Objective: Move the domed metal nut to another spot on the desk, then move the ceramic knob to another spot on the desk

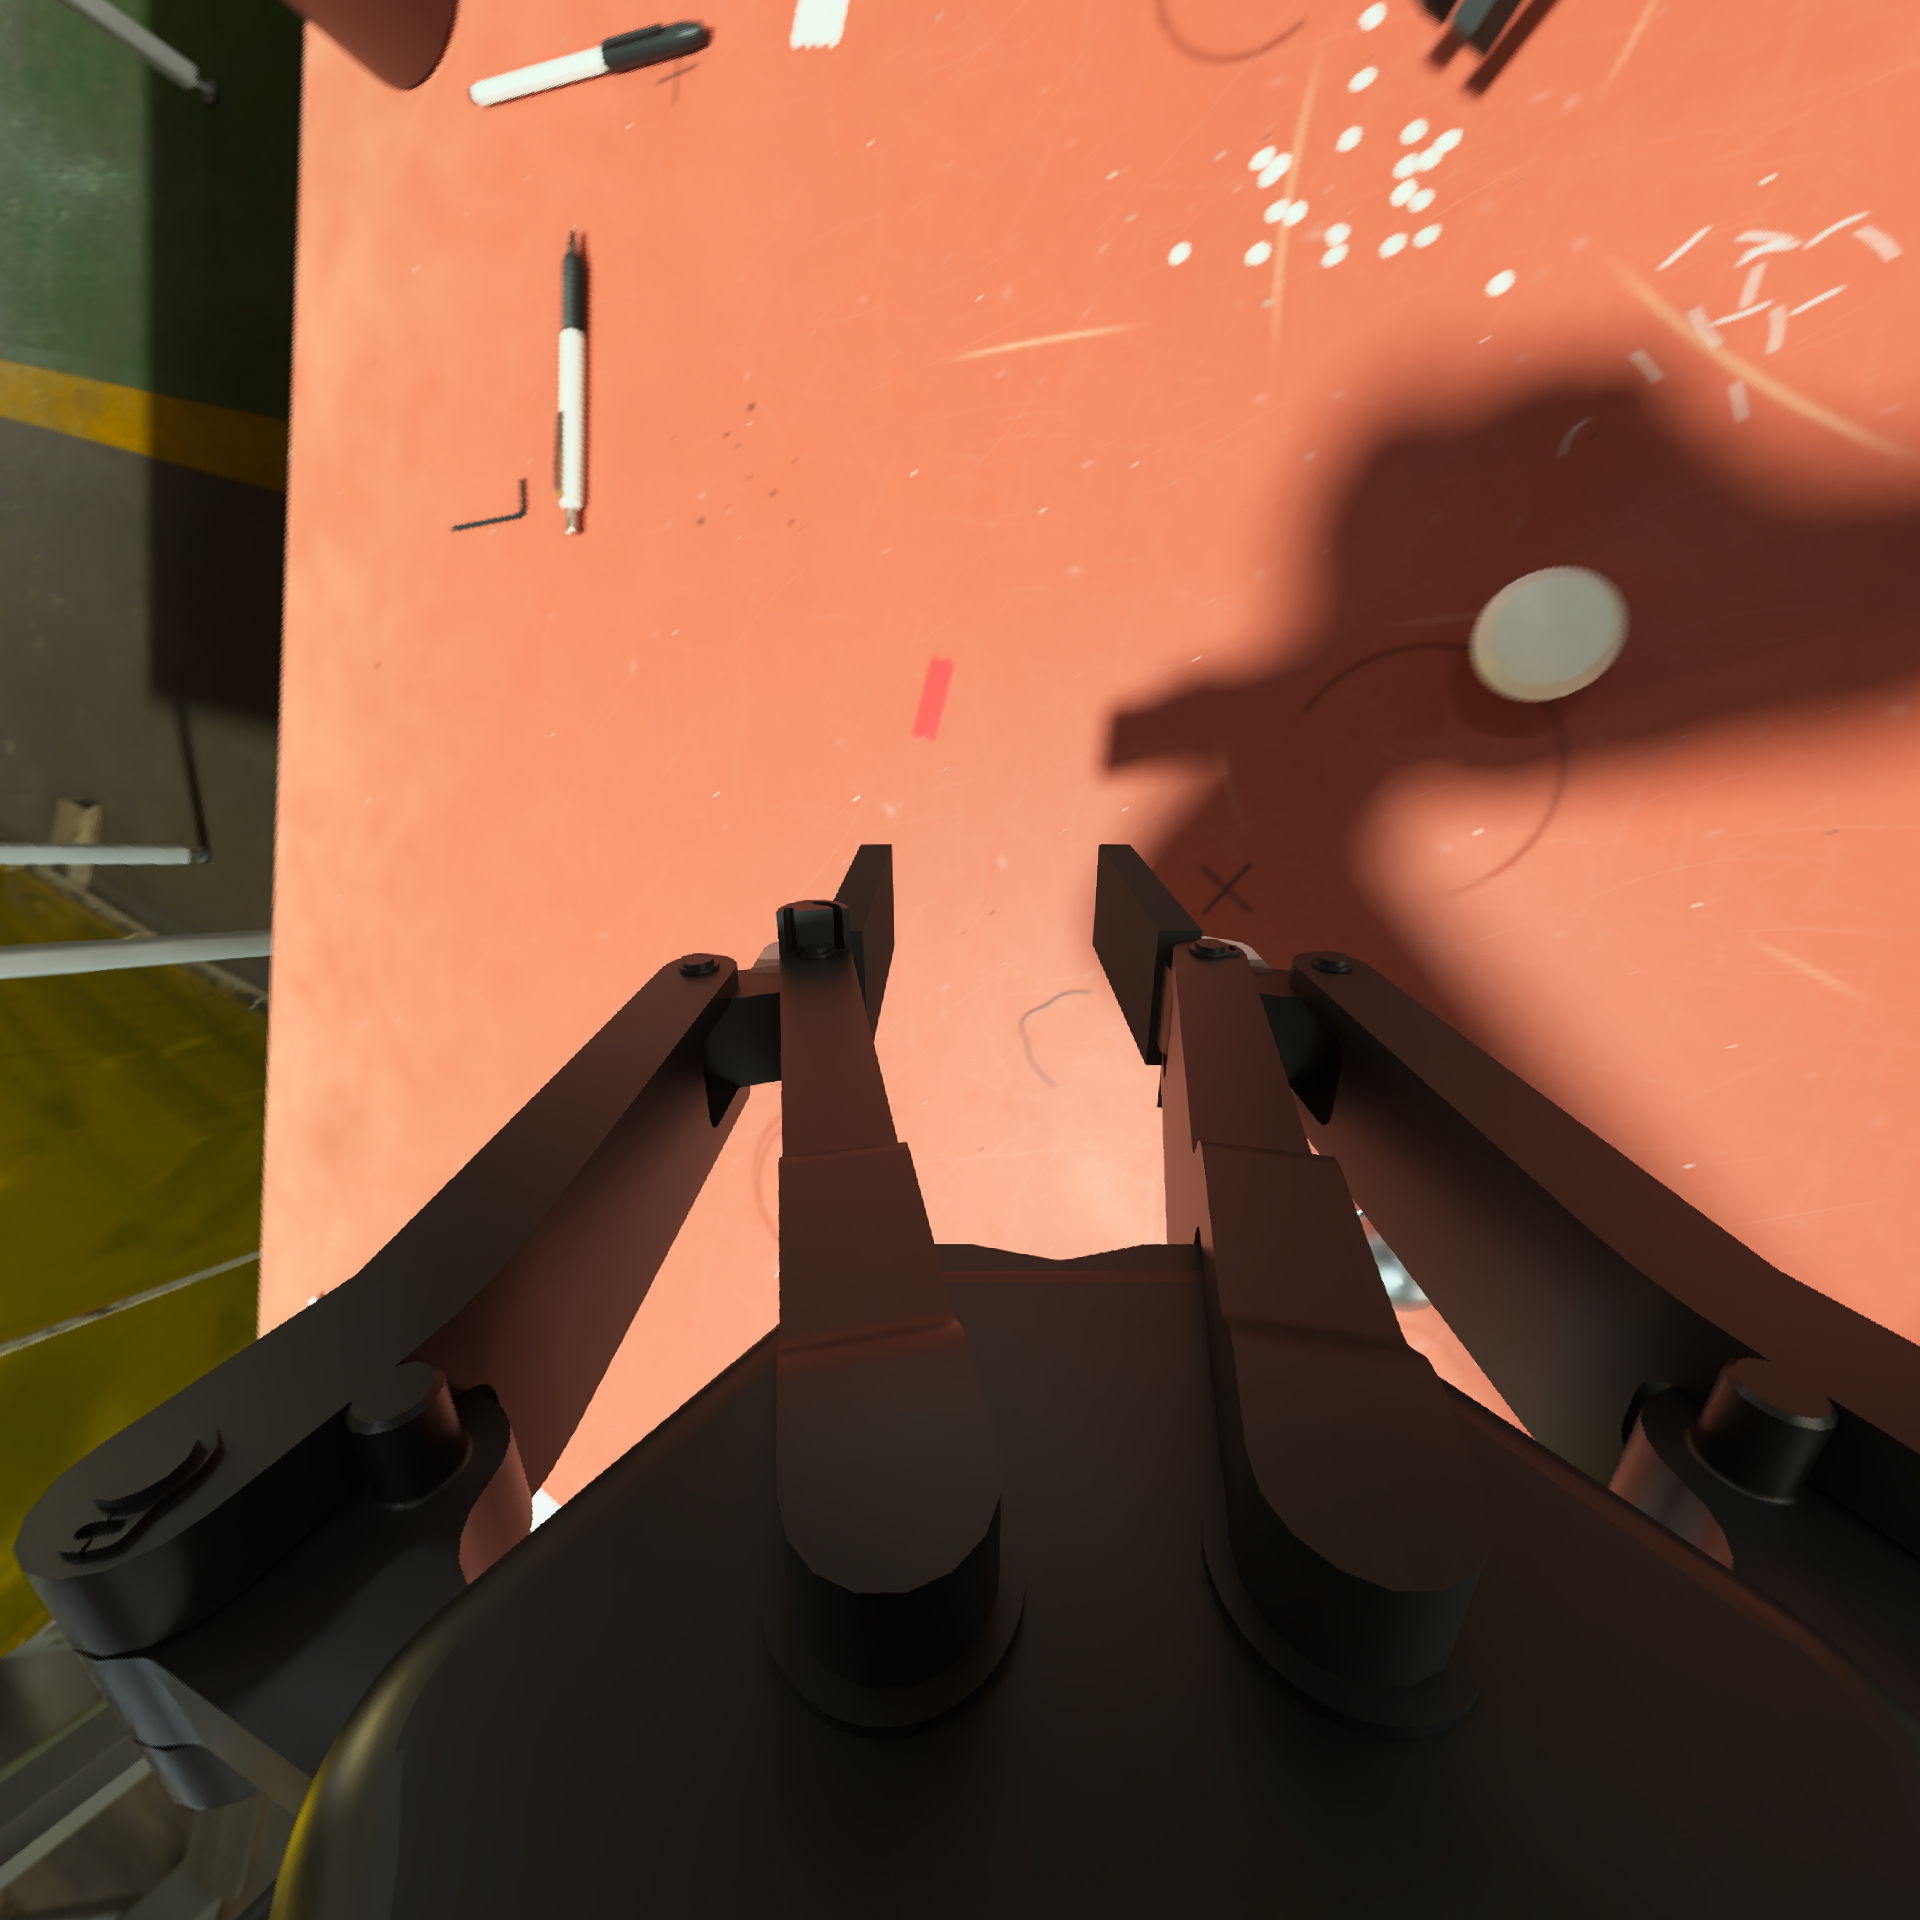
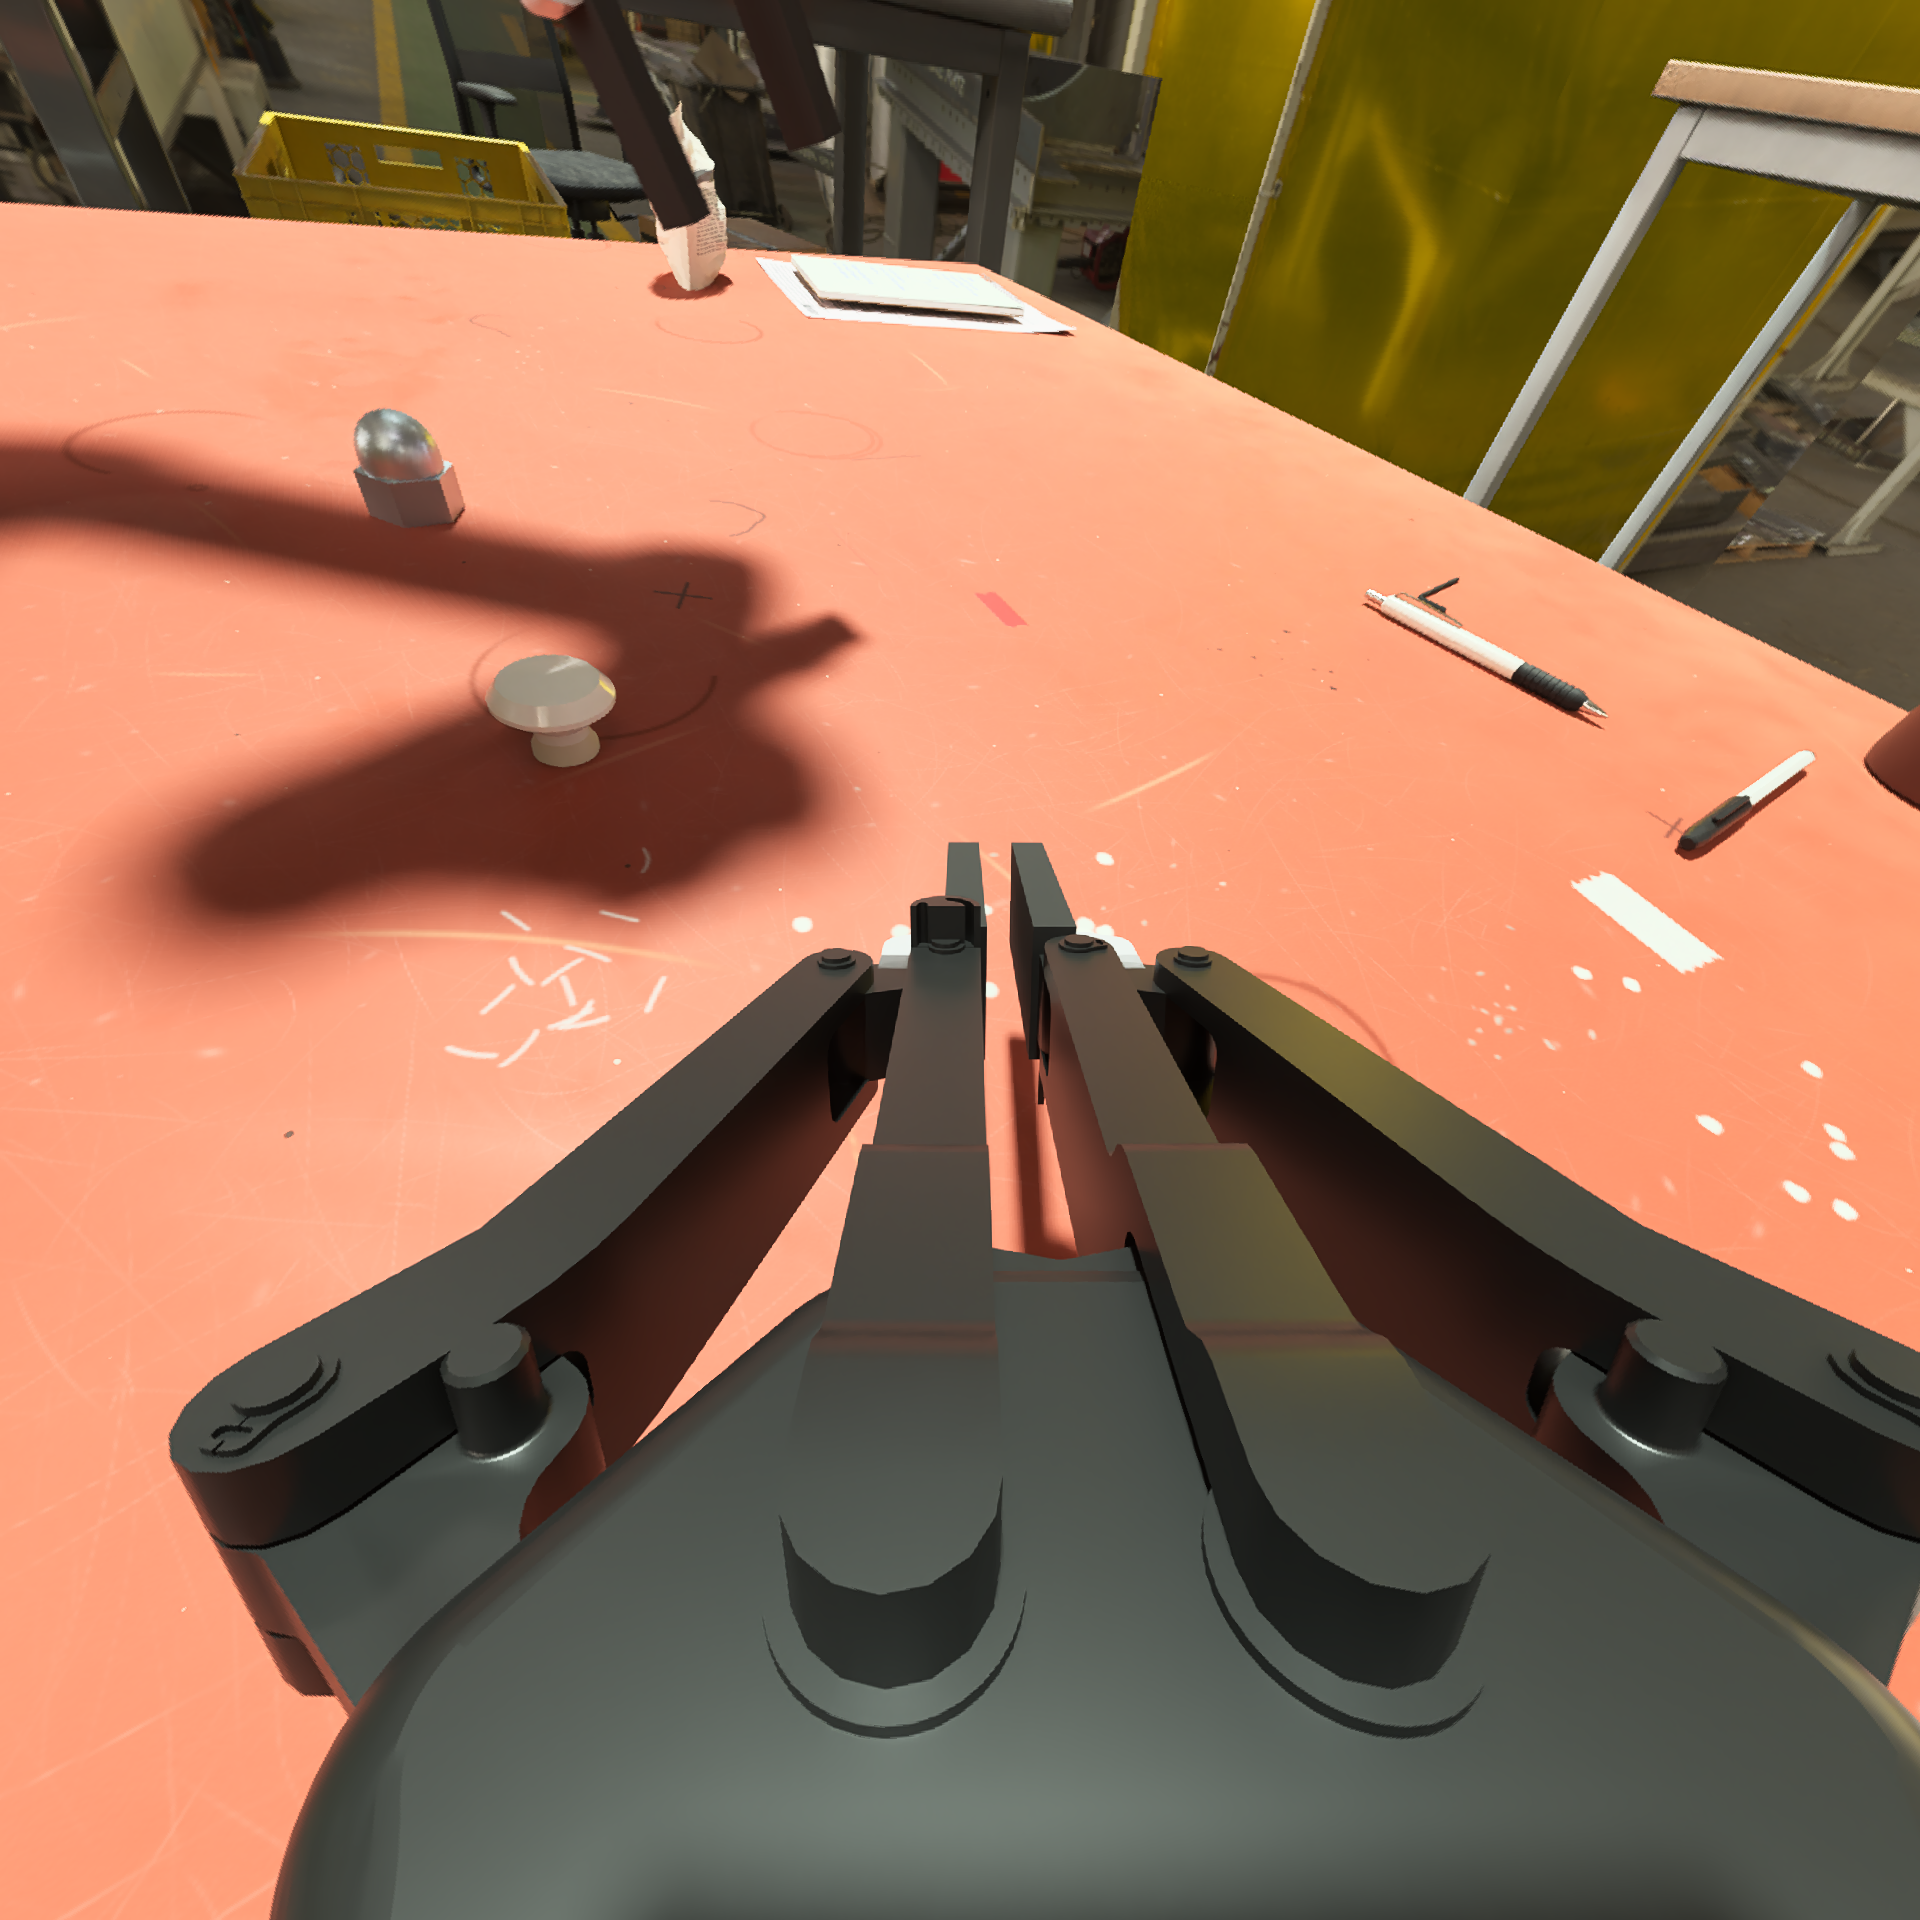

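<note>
Your first target, the domed metal nut (image 2: 405,470), a polished silver cap over a 6-sided grey base, will likely feel dense and rigid. The dome looks slick, so you should take it across 2 opposite flats of the hex base, low down. It stands upright on the salmon-orange desk (image 2: 1143,540), far left in the right wrist view, at the edge of an arm's shadow.

The cream ceramic knob (image 2: 552,701), a wide mushroom cap on a narrow foot, probably chips if dropped. Grip its cap rim, or the foot if your fingers fit. It stands nearer than the nut, well apart from it, inside the shadow.

Your left gripper (image 1: 993,883) is partly spread and holds nothing. Your right gripper (image 2: 995,868) is nearly closed, a thin gap showing, also empty.
</note>
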Controlling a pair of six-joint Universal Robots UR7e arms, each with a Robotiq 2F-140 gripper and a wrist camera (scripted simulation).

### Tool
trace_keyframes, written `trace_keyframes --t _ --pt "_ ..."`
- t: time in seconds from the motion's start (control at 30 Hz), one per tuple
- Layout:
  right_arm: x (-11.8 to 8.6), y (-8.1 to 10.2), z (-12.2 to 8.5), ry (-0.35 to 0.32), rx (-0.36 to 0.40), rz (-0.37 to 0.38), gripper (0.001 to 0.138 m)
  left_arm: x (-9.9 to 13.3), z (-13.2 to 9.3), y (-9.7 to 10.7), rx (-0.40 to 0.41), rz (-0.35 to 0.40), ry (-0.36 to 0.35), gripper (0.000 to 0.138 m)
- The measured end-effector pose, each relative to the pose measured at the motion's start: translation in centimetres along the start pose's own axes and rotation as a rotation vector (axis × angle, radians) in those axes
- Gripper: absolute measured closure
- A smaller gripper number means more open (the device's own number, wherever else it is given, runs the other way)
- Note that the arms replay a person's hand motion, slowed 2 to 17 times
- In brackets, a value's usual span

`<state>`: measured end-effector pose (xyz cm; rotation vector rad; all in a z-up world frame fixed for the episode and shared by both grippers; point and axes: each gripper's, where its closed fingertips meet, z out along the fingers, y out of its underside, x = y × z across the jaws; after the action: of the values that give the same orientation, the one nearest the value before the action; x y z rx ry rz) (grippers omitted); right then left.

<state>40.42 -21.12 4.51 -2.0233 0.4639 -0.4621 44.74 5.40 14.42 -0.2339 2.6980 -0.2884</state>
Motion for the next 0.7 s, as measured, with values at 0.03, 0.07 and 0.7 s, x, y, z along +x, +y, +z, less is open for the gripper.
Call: trace_keyframes --t 0.03,0.07,0.7 --pt "0.0 0.0 0.0 0.000 0.000 0.000 0.131 -0.8 0.0 0.6 -0.004 -0.003 -0.015 0.087" --pt "0.0 0.0 0.0 0.000 0.001 0.000 0.131 -1.5 0.0 1.2 -0.011 -0.004 -0.030 0.087" --pt "0.3 0.1 -0.1 0.008 0.000 0.008 0.131 -8.4 5.7 11.2 -0.183 -0.195 0.005 0.091"
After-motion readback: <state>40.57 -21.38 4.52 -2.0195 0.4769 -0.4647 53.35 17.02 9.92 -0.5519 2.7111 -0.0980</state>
